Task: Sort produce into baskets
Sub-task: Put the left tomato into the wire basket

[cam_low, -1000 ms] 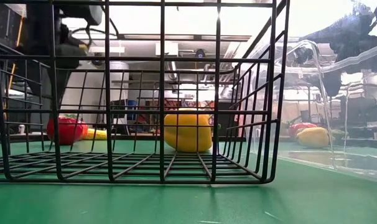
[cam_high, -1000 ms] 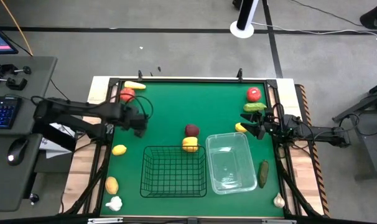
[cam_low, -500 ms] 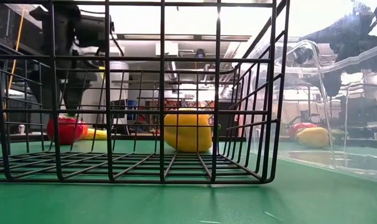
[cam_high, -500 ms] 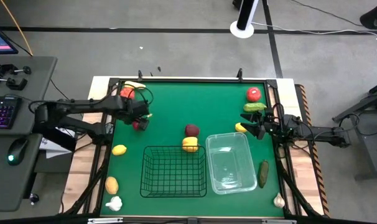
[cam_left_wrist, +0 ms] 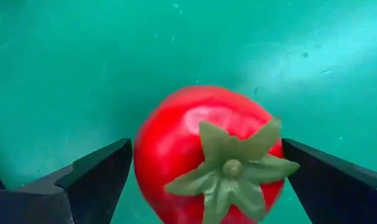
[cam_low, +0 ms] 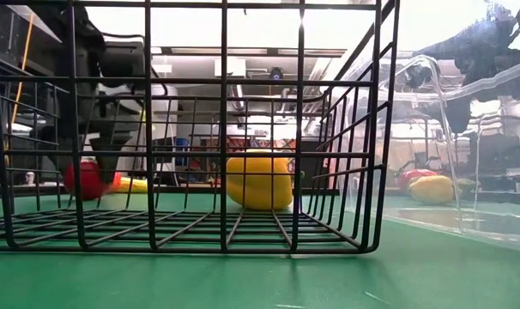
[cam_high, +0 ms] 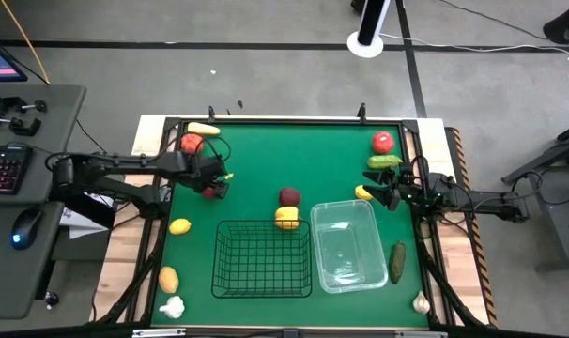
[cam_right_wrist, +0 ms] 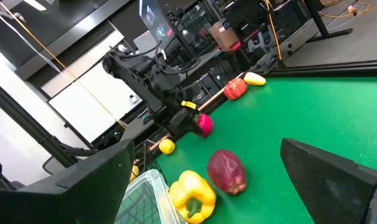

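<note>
Red tomato (cam_left_wrist: 204, 155) centred low in the left wrist view, on green felt, flanked by the left gripper (cam_high: 212, 186) with fingers spread wide, not yet closed on it. In the high view, left of centre, above the black wire basket (cam_high: 263, 258). Right gripper (cam_high: 386, 195) wide open too, holding nothing, waiting right of centre above the clear tub (cam_high: 346, 244).

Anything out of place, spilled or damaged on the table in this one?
Nothing stands out. The wire basket and clear tub sit upright and empty, with produce loose on the green mat. The left tool is open around a tomato; the right tool waits open near the tub.
</note>
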Available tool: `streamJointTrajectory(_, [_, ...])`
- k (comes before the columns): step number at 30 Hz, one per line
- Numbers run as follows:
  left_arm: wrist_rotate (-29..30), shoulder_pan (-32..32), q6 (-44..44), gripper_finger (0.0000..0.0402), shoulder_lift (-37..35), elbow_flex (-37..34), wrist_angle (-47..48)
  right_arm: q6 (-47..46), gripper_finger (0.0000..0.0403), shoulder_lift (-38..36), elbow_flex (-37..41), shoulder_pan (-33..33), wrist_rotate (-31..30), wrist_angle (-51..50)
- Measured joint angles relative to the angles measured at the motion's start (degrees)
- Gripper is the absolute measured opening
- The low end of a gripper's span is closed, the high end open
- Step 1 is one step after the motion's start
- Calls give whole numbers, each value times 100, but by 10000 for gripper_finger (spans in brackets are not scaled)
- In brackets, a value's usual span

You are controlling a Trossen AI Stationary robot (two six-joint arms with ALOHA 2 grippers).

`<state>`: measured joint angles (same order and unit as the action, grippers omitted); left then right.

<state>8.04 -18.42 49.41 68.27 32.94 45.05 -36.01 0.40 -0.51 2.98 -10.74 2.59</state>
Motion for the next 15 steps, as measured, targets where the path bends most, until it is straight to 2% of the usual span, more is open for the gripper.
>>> streamJointTrajectory(4, [-3,0,-2,360,0,-44,-197,-2,397,0,0,2,0,0])
streamJointTrajectory(9, [19,0,-68,260,-2,161,-238,0,397,-2,0,2,0,2])
streamJointTrajectory(15, [-48,158,-715,257,-444,1208,-258,0,397,0,0,2,0,1])
